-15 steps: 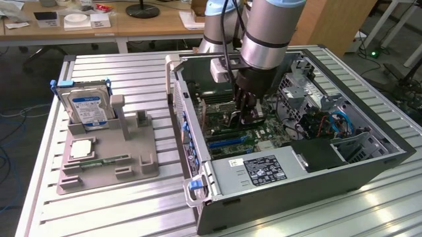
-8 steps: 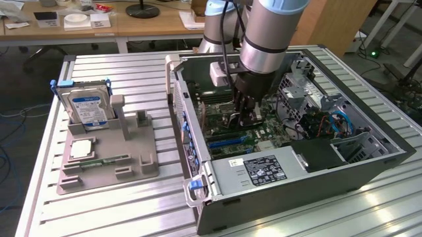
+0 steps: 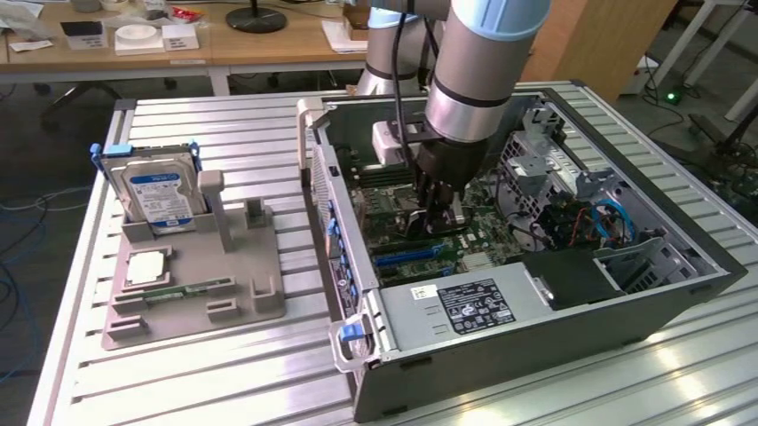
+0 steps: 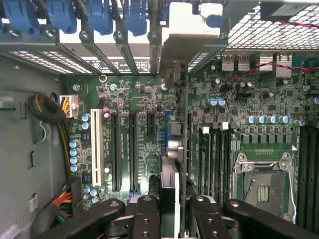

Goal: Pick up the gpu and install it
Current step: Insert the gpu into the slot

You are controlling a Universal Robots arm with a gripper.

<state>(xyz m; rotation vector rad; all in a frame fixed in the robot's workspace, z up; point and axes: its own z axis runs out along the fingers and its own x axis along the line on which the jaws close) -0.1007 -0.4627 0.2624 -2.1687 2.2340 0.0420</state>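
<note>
— Where is the arm [image 3: 474, 62]?

— Reaching down into the open computer case [image 3: 663, 302], which lies on its side on the slatted metal table [image 3: 213, 373]. Its pincer [image 3: 436, 213] is low over the green motherboard [image 3: 474, 232], closed on a thin dark card, the gpu [image 3: 434, 220], held on edge just above the blue slots [image 3: 409, 257].

— And to the exterior view's left?

— A grey holder tray [image 3: 195, 297] stands close beside the case — an upright hard drive [image 3: 160, 197] with a blue-white label sits in its back slot, and a small memory stick [image 3: 187, 289] lies flat nearer the front.
</note>
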